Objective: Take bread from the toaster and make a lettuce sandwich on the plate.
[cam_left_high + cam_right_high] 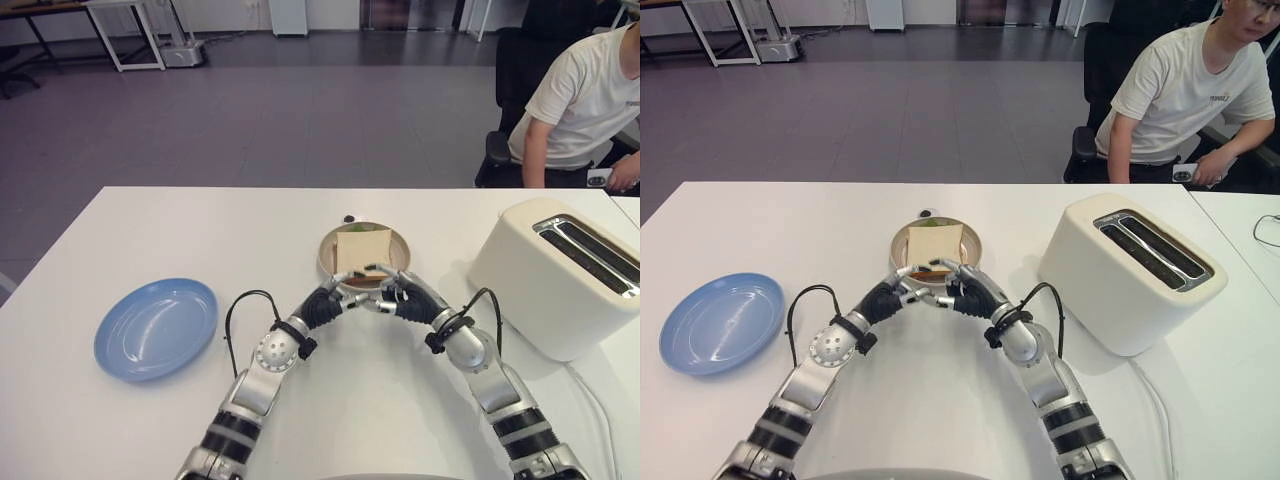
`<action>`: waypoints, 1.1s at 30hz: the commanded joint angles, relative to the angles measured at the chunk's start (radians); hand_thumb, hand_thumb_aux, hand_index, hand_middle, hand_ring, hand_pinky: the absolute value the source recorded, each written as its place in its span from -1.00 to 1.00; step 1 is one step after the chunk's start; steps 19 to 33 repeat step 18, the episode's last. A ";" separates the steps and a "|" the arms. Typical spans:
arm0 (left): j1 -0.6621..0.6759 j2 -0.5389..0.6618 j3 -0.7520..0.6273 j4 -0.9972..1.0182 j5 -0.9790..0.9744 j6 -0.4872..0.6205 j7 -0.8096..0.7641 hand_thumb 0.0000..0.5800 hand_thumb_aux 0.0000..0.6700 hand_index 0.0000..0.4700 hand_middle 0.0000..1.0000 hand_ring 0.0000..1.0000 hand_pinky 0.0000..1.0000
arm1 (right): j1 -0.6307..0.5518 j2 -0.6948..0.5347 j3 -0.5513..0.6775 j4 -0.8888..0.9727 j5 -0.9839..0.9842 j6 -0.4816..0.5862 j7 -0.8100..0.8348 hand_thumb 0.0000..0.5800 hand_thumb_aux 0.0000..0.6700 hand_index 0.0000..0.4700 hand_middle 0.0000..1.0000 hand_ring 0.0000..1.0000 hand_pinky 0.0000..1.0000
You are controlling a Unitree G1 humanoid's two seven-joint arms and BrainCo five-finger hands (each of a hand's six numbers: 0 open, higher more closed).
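Just beyond left hand (333, 297) and right hand (407, 295) lies bread (363, 246).

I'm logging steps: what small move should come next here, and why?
Probably ease both hands back. The left hand and right hand meet at the near edge of the bread slice, which already lies over green lettuce on the tan plate.

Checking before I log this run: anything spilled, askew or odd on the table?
Nothing spilled or damaged. Bread lies flat on the tan plate, lettuce peeking out behind it.
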 commanded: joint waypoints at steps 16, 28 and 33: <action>0.389 -0.014 0.254 -0.382 -0.192 -0.067 0.008 -1.00 -1.00 -1.00 -1.00 -1.00 -1.00 | 0.393 0.094 -0.278 -0.239 0.410 0.011 -0.006 -1.00 -1.00 -1.00 -1.00 -1.00 -1.00; 0.402 -0.003 0.253 -0.379 -0.183 -0.069 -0.004 -1.00 -1.00 -1.00 -1.00 -1.00 -1.00 | 0.400 0.099 -0.269 -0.238 0.398 0.000 -0.008 -1.00 -1.00 -1.00 -1.00 -1.00 -1.00; 0.402 -0.003 0.253 -0.379 -0.183 -0.069 -0.004 -1.00 -1.00 -1.00 -1.00 -1.00 -1.00 | 0.400 0.099 -0.269 -0.238 0.398 0.000 -0.008 -1.00 -1.00 -1.00 -1.00 -1.00 -1.00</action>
